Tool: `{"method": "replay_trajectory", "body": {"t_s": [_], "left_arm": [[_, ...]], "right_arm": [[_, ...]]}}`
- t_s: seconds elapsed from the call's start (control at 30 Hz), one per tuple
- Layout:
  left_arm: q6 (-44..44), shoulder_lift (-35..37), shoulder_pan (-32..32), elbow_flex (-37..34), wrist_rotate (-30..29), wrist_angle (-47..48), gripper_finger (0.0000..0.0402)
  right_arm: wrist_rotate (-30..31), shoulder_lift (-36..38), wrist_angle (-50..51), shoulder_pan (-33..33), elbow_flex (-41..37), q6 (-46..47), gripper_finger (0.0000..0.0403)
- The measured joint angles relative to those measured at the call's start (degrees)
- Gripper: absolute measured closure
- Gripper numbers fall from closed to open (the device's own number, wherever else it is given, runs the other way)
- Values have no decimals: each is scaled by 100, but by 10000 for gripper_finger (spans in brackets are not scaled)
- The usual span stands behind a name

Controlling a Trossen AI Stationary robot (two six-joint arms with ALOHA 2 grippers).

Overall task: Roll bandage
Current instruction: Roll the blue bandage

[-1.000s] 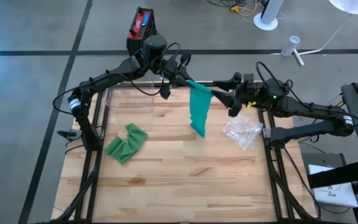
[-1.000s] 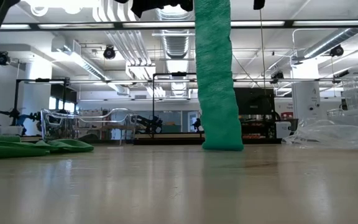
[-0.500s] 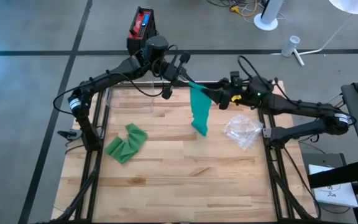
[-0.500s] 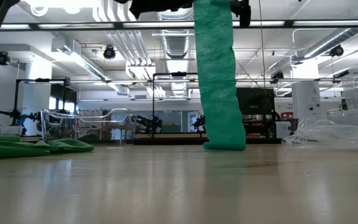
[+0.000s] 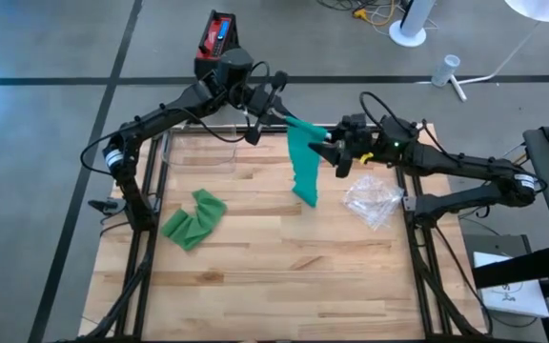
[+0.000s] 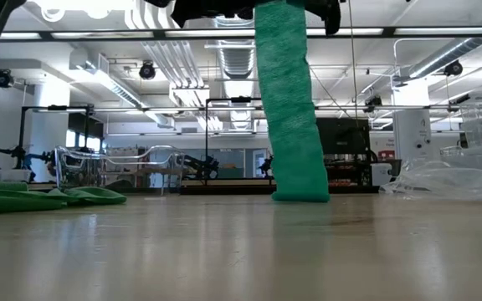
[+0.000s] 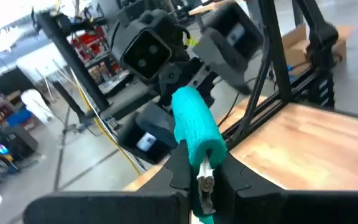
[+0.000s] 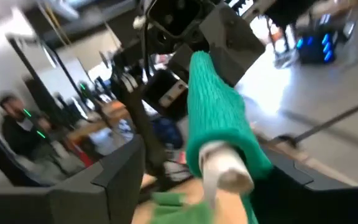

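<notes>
Two green bandages [image 5: 301,167], one clear plastic bag [image 5: 373,202], one clear container [image 5: 201,151], two robot arms [image 5: 160,119].

The low view cuts off the green bandage [image 6: 289,109] at its top edge, hiding both claws (only dark bits show); the right wrist view is blurred.

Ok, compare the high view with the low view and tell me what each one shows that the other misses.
Only the high view shows both hands at the bandage's top: the left hand shut on it, the right hand beside it.

Only the low view shows the hanging green bandage reaching down to the wooden table, its lower end on the surface.

Both show that bandage, the crumpled green bandage and the clear plastic wrapper lying on the table.
</notes>
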State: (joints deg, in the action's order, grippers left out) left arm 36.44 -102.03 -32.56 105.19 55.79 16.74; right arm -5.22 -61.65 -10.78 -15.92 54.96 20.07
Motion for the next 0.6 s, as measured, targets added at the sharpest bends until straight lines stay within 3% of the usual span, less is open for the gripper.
{"method": "replay_trajectory", "body": {"t_s": [0.23, 0.43, 0.6], "left_arm": [[-692, 5, -23, 0, 211, -22, 388], [-1157, 59, -21, 0, 223, -84, 387], [-1564, 60, -28, 0, 446, -134, 387]], "right_arm": [[222, 9, 183, 2, 2, -1118, 252], [224, 11, 284, 2, 2, -1496, 379], [326, 14, 394, 2, 2, -1790, 399]]}}
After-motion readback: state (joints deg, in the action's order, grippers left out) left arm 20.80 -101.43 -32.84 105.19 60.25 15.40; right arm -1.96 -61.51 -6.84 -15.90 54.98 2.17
